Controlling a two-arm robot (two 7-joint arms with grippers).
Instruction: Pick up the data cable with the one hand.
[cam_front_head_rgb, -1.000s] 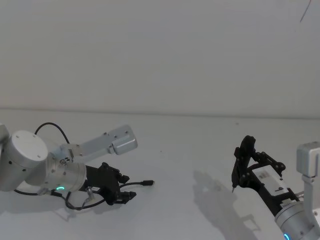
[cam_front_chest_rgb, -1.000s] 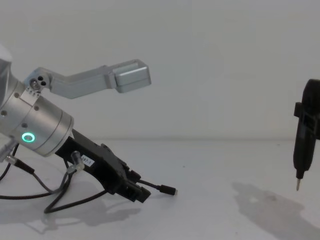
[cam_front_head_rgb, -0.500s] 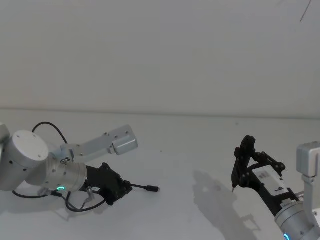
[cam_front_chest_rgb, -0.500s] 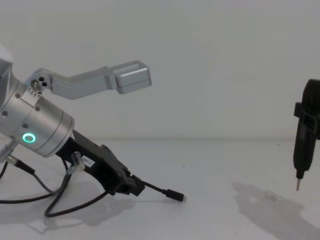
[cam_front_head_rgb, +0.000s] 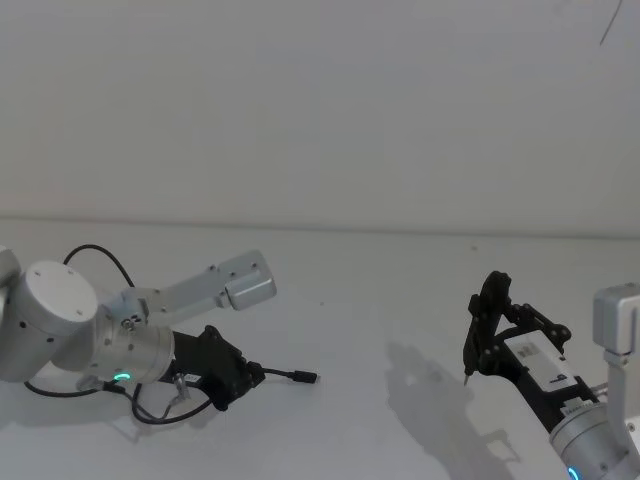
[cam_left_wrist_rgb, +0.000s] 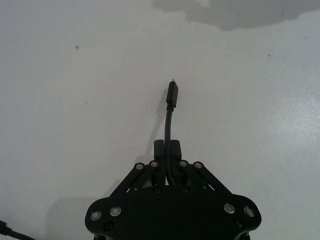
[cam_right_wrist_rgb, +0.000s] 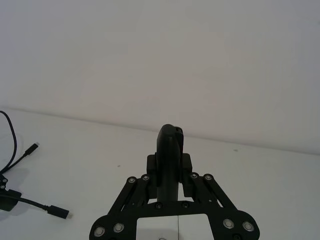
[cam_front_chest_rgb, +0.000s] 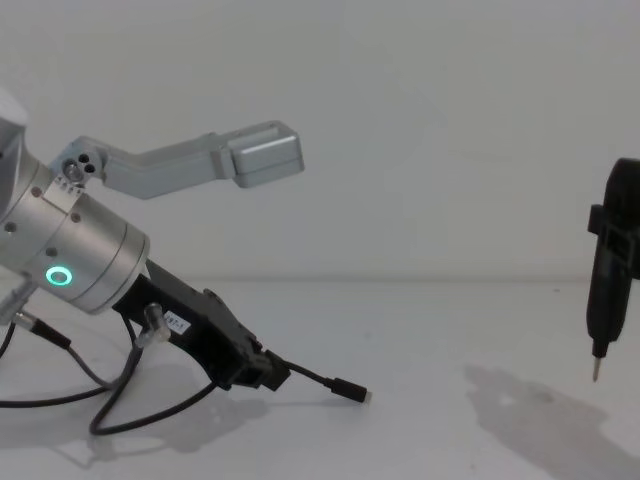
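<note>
The left claw (cam_front_chest_rgb: 272, 375) sits low over the counter (cam_front_chest_rgb: 430, 330) with its jaws drawn together on the cable (cam_front_chest_rgb: 318, 379), pinching it a little way back from one plug. That short free end juts forward, plug close to the surface; whether it touches cannot be told. The rest trails behind the claw in slack loops lying on the counter. The main risk looks to be the hold itself: the cable is thin and floppy, caught only at the fingertips, so a quick lift could let it slide out through the jaws, with the weight of the trailing loops pulling it backward. A loop might also catch on the grey wire (cam_front_chest_rgb: 148, 330) by the wrist or drag under the arm, tugging the cable sideways out of the pinch. A grip this near the end leaves little margin before the plug slips through. The right claw (cam_right_wrist_rgb: 170, 167) is parked well apart, closed around a pen tool (cam_front_chest_rgb: 610, 270) held point-down above the counter. Nothing here serves as a container; the cable lies on the bare surface.
</note>
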